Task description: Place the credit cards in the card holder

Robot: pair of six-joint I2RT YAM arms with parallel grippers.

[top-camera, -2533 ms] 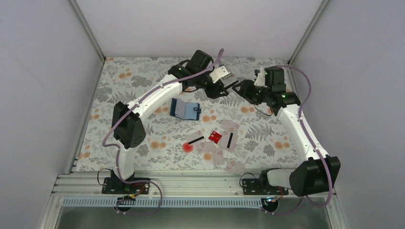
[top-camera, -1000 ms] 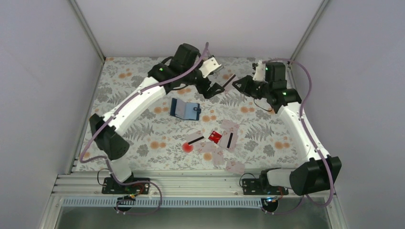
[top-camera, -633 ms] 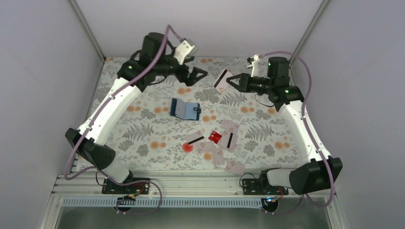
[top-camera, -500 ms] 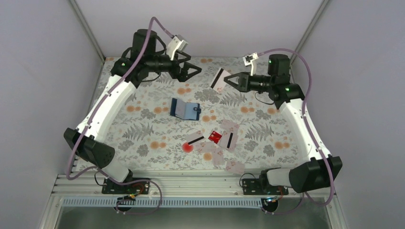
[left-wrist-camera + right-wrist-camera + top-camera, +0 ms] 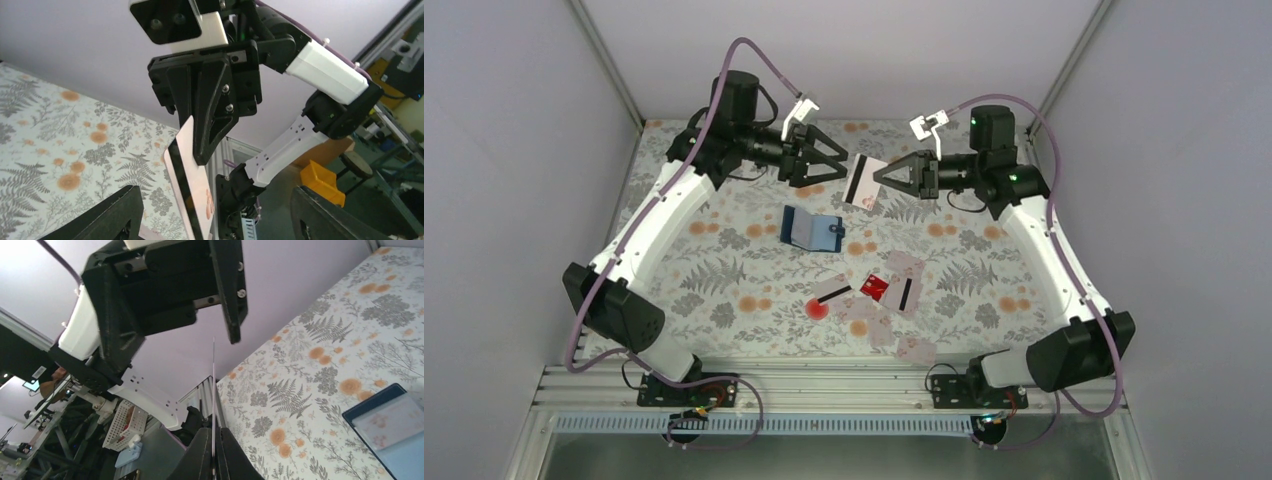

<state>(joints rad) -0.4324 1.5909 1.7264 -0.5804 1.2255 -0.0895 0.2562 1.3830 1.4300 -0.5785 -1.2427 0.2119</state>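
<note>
My right gripper [image 5: 879, 180] is shut on a pale pink credit card [image 5: 861, 181] with a black stripe and holds it in the air above the back of the table. In the right wrist view the card [image 5: 213, 390] shows edge-on between my fingers [image 5: 200, 457]. My left gripper [image 5: 837, 165] is open and empty, facing the card from the left. In the left wrist view the card [image 5: 192, 190] hangs between its spread fingers [image 5: 117, 215]. The navy card holder [image 5: 812, 230] lies open on the table below, also seen in the right wrist view [image 5: 395, 425]. Several cards lie at centre front, one red [image 5: 876, 286].
The loose cards spread from the middle [image 5: 906, 292] toward the front edge [image 5: 916, 348]. The table has a floral cover [image 5: 704, 270], with walls at the left, back and right. The metal rail [image 5: 824, 385] with the arm bases runs along the front.
The left gripper swung up and away to the back left, then turned open toward the card. The right gripper shut on the card and carried it left, toward the left gripper.
</note>
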